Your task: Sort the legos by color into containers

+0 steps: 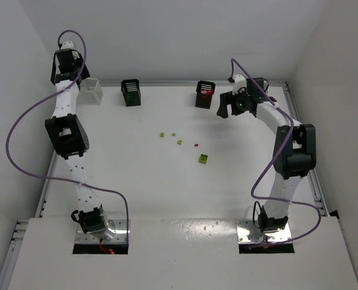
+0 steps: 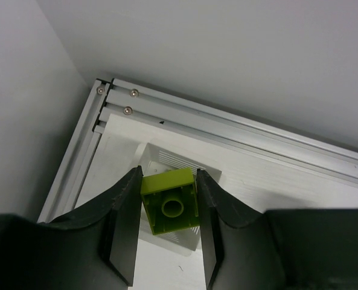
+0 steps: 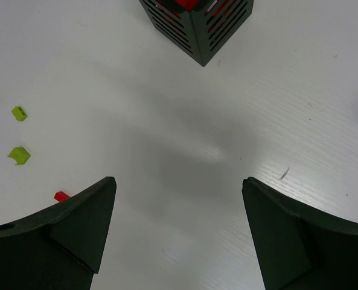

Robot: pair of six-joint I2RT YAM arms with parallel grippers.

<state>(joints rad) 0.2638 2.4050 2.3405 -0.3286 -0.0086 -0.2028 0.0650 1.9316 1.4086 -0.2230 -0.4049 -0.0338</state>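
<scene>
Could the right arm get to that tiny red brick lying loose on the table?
Probably yes: the right gripper is open and empty, and the red brick lies in the open close by, nothing between them.

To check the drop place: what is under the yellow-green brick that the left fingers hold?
A white bin lies below the yellow-green brick; its slatted wall shows around it. Brick and left fingers cover most of its inside, so contents cannot be seen.

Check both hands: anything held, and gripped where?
Left hand pinches a yellow-green lego by its opposite side walls, over a white bin. Right hand open, empty.
</scene>
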